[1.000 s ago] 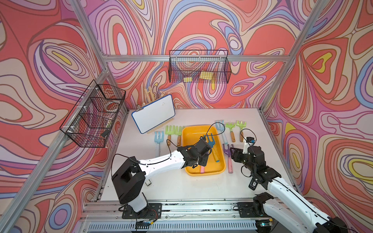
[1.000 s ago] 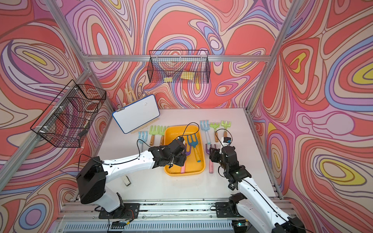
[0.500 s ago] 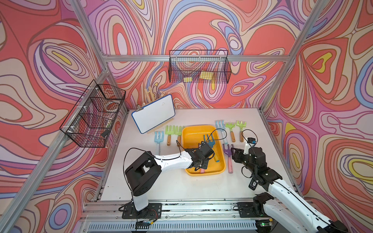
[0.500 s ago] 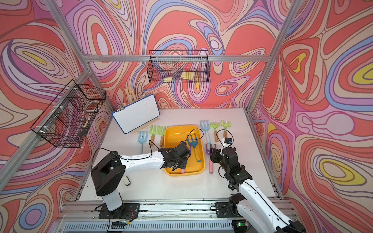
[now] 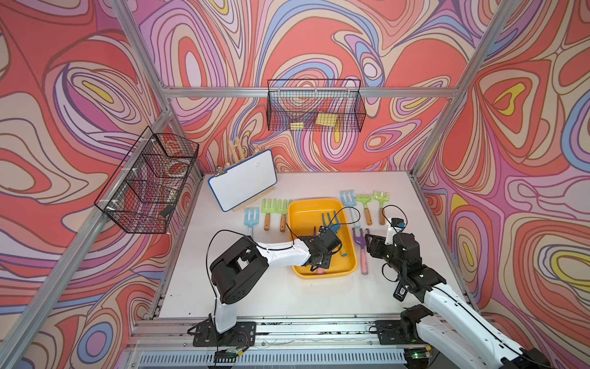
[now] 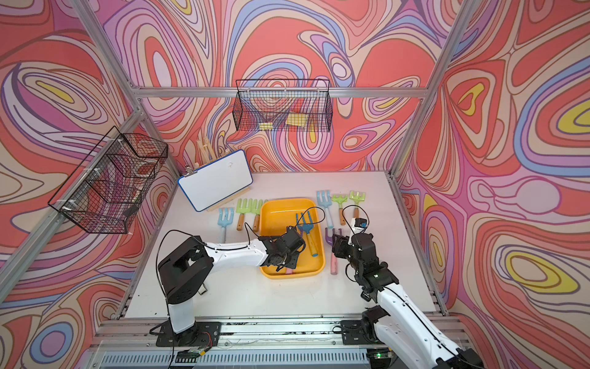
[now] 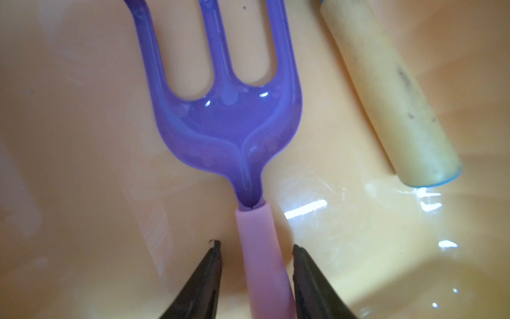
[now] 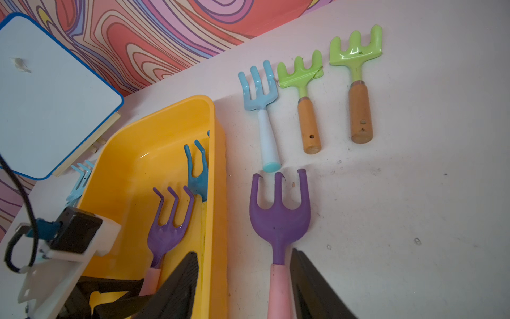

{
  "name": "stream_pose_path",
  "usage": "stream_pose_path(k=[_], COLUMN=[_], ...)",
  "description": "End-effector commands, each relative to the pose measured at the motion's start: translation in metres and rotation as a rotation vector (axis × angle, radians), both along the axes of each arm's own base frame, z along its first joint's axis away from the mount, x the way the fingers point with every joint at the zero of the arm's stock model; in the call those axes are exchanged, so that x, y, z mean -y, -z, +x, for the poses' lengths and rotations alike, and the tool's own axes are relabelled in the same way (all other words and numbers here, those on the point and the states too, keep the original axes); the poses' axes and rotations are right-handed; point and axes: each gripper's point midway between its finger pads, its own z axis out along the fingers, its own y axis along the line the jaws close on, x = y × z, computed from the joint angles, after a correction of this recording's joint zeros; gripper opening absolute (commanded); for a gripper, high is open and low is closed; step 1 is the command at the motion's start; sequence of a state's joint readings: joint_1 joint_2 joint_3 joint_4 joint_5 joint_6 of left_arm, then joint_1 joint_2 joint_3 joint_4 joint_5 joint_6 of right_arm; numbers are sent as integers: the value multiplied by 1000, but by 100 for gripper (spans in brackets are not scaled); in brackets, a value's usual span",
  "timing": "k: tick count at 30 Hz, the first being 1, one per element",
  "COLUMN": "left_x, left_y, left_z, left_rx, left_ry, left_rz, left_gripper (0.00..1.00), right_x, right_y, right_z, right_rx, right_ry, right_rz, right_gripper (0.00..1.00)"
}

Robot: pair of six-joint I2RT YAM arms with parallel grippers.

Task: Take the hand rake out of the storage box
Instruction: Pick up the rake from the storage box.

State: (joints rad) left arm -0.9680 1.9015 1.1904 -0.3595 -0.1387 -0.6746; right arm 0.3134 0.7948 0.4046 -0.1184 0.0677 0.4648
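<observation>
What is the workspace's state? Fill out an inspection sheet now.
Surface: white tabletop, faintly specked.
Job's things: shallow yellow-orange plastic storage box holds a purple-headed, pink-handled hand rake and a teal-headed, yellow-handled rake.
Clutter: seven more rakes beside the box; blue-framed whiteboard.
Grippers: left gripper open, jaws straddling the pink handle, gaps both sides; right gripper open at a purple rake beside the box.
Cables: black cable loops above the box's far end.
Surroundings: two black wire-mesh baskets on swirl-patterned walls.

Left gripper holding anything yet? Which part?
Nothing held yet. The left gripper straddles the pink handle of the purple rake in the yellow box, just below the head, with a gap showing on each side.
</observation>
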Motion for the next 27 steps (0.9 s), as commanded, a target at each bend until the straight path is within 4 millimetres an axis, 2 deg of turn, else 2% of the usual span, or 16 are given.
stream_pose_path(k=[1,6,16,27], left_x=[4,-2,-8,-21], left_y=[11,13,-7,-55], left_z=[3,3,5,9], left_rx=[-5,7,60,172], left_ry=[-5,-18,-20,-21], left_rz=[15,31,20,12], left_gripper=[43,33,21,19], right_x=[3,3,3,1], right_y=[1,1,1,1], right_z=[1,1,1,2], right_rx=[5,7,7,2], right_ry=[16,15,15,10], right_rz=[0,2,0,1], right_gripper=[58,58,58,57])
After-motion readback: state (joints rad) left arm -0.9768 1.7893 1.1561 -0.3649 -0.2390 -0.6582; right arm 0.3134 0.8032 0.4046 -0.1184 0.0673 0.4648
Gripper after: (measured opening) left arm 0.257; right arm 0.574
